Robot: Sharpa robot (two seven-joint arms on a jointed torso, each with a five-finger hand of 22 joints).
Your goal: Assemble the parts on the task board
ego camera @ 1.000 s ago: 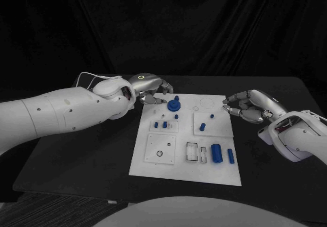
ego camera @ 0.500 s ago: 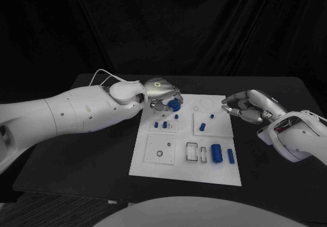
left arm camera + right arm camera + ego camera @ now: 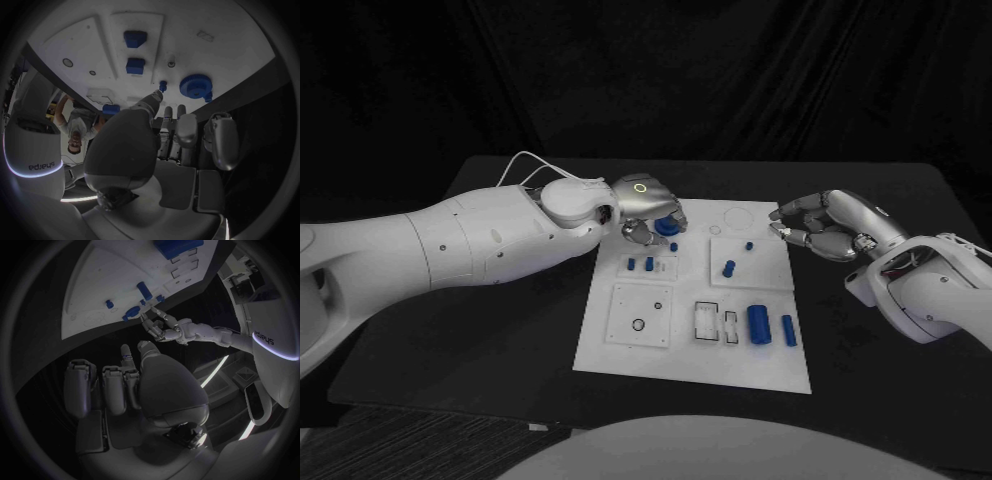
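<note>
Head view — left hand (image 3: 646,208) over the blue gear (image 3: 666,226) at the board's (image 3: 639,355) far edge.
Whether its fingers grip the gear I cannot tell; in the wrist view the gear (image 3: 195,86) lies beyond the fingertips (image 3: 154,97). I'd close on the rim squarely and lift straight — nearby pegs (image 3: 639,264) could snag. Right hand (image 3: 831,228) hangs curled, holding nothing, beside the board.

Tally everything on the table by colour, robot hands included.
Blue parts: 9
White task board: 1
Silver hands, left hand and right hand: 2
Total: 12
</note>
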